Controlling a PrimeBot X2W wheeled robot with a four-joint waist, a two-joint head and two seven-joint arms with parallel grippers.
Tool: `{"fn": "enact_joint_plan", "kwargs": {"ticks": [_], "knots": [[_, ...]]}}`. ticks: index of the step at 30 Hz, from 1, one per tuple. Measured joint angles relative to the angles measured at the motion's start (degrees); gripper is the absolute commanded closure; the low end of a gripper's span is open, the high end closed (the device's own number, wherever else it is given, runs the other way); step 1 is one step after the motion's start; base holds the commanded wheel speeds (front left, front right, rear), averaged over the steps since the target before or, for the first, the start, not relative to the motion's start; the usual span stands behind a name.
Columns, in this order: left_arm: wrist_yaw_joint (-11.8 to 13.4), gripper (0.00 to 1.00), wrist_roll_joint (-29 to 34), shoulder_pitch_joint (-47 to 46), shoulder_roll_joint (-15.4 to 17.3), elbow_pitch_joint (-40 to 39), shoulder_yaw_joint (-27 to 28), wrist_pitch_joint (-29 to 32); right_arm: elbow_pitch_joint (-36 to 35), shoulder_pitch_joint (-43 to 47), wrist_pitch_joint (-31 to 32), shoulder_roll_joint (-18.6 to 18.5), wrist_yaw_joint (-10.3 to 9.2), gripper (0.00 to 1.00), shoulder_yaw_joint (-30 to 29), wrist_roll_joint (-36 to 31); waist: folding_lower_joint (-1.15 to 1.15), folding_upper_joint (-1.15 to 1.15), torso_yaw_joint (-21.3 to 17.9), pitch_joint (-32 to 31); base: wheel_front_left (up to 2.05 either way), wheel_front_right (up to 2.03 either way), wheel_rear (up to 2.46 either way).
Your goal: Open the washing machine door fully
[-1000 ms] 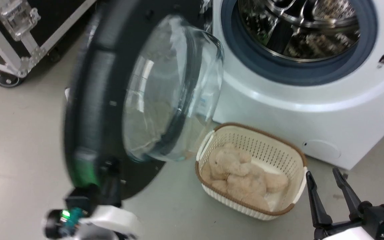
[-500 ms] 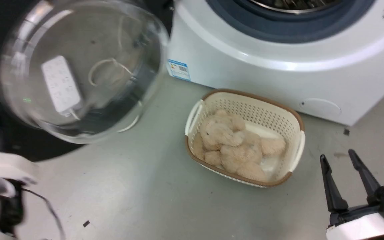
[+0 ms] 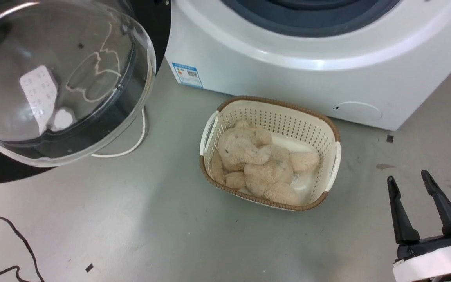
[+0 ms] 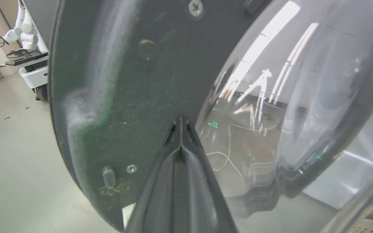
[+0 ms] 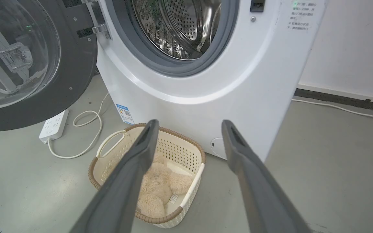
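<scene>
Door (image 5: pixel 73 64) stands swung wide off the washer (image 5: pixel 186 97), its inner face and glass bowl (image 5: pixel 11 58) turned outward, up and to the left of the right hand (image 3: pixel 407 176). That hand has its two fingers spread wide with nothing between them, poised above the floor (image 3: pixel 170 235). Just ahead of it and a little left sits a basket (image 3: pixel 276 102) with a plush bear (image 3: pixel 257 160) inside, close to the washer's front. The left hand (image 4: pixel 180 123) has its fingers pressed together, holding nothing. Its tips are right at the door's black ring beside the glass — whether they touch, I cannot tell. A power strip (image 5: pixel 53 127) lies on the floor below the door.
</scene>
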Motion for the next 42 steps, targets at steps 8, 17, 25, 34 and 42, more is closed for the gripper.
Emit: {"fn": "enact_joint_plan", "kwargs": {"ticks": [8, 17, 25, 34, 42], "knots": [[-0.3, 1.0, 3.6, 2.2, -0.9, -7.2, -1.0, -3.4, 2.2, 0.0, -1.5, 2.6, 0.0, 0.0, -2.3, -0.9, -0.01, 0.0, -0.5, -4.6, 0.0, 0.0, 0.0], [0.4, 1.0, 7.6, 10.5, -6.6, -23.0, -7.3, -3.2, 2.7, 0.0, -3.2, 4.9, 0.01, 0.0, -4.1, -2.6, -0.02, 0.0, -4.0, -10.9, 0.0, 0.0, 0.0], [2.0, 1.0, 8.6, 18.6, -12.3, -28.5, -14.7, -0.8, 3.4, 0.5, -4.6, 6.4, 0.01, 0.0, -3.4, -3.0, -0.02, 0.0, -9.9, -14.4, 0.0, 0.0, 0.0], [3.4, 0.0, 10.3, 24.2, -17.4, -24.6, -20.7, -2.0, 4.5, 1.9, -5.2, 6.7, 0.01, 0.0, -2.1, -2.6, -0.01, 0.0, -14.7, -15.9, 0.0, 0.0, 0.0], [4.3, 0.0, 15.2, 24.3, -18.5, -20.6, -25.0, -2.8, 6.1, 2.9, -5.3, 6.8, 0.0, 0.0, -1.7, -1.1, 0.0, 0.0, -14.6, -16.8, 0.0, 0.0, 0.0]]}}
